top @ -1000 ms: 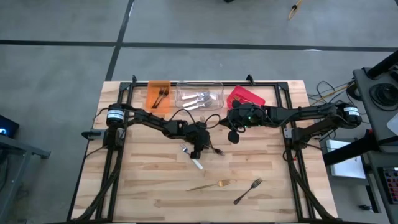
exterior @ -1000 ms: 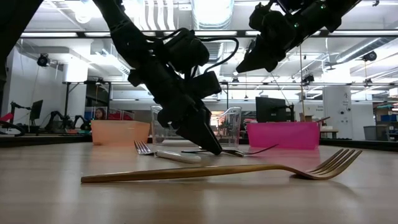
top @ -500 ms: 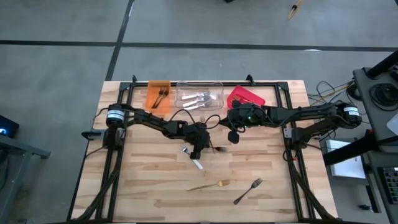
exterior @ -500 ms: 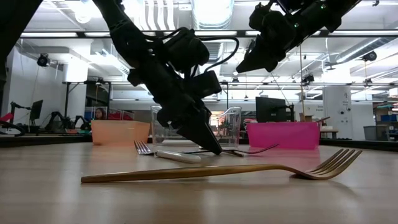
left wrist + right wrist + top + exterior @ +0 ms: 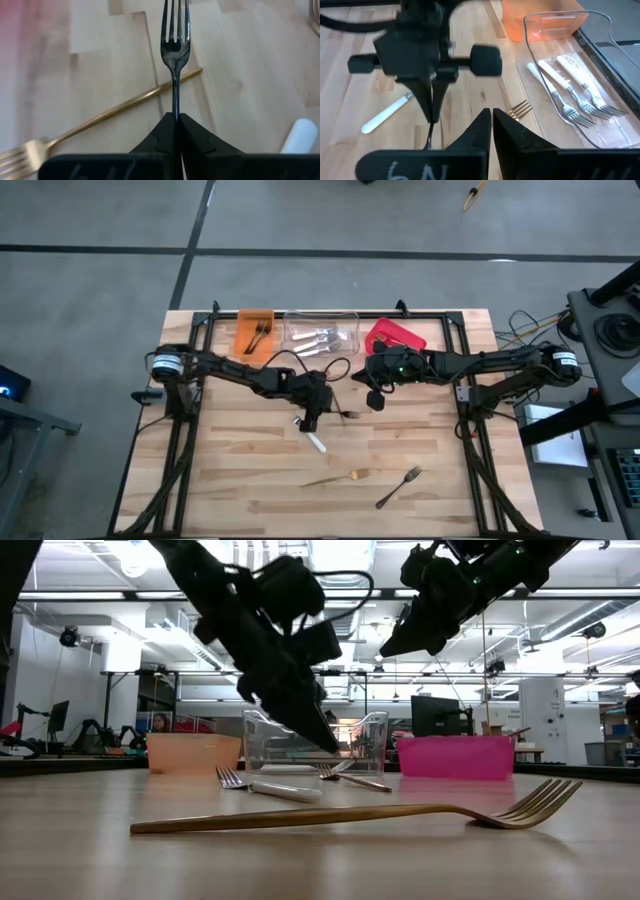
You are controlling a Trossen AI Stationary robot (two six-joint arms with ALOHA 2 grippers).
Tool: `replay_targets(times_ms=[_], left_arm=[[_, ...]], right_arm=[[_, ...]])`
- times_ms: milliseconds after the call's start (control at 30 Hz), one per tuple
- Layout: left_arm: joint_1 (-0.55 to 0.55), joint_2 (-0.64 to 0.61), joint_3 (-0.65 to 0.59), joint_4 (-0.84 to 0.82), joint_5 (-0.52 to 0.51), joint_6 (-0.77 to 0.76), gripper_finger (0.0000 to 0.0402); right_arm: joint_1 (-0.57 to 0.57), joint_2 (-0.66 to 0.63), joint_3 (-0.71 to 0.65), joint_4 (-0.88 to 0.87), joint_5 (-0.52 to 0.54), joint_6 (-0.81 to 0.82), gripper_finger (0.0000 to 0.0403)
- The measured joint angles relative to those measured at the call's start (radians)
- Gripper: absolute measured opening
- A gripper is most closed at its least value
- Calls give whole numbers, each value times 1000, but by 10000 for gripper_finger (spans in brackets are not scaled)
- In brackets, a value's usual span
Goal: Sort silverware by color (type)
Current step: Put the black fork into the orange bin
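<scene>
My left gripper (image 5: 308, 423) stands over the table's middle, slanting down, shut on a dark fork (image 5: 175, 45). The fork sticks out past the fingertips in line with them, tines ahead. Under it a gold fork (image 5: 115, 112) lies flat on the wood. A white-handled utensil (image 5: 314, 440) lies just beside it. Near the front edge lie another gold utensil (image 5: 340, 477) and a dark fork (image 5: 400, 485). My right gripper (image 5: 375, 402) hangs shut above the table to the right, touching nothing. My left gripper pinches the dark fork's thin handle (image 5: 175, 107) between its two fingertips. The fingers slant down from the table's left side and lie along the handle. The fork points on beyond them, tines (image 5: 175, 17) farthest out. Whether the tines are off the wood, I cannot tell.
Along the far edge stand an orange bin (image 5: 254, 330) with dark pieces, a clear bin (image 5: 322, 335) holding white-handled forks (image 5: 570, 95), and a red bin (image 5: 393, 335). A black frame (image 5: 470, 380) runs down both sides of the table.
My left gripper has risen from the table and drawn slightly toward the left edge, keeping its slant. The dark fork that lay flat to the right of its fingertips has come up with it.
</scene>
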Motion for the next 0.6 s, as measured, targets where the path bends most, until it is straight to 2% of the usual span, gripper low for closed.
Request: replay_targets(times_ms=[133, 467, 600], left_arm=[[-4, -65, 0, -89, -60, 0, 1], [-3, -299, -67, -225, -94, -17, 0], [3, -430, -139, -231, -193, -47, 0]], right_arm=[[0, 0, 0, 0, 0, 0, 9], [0, 0, 0, 80, 0, -9, 9], [0, 0, 0, 150, 0, -28, 9]])
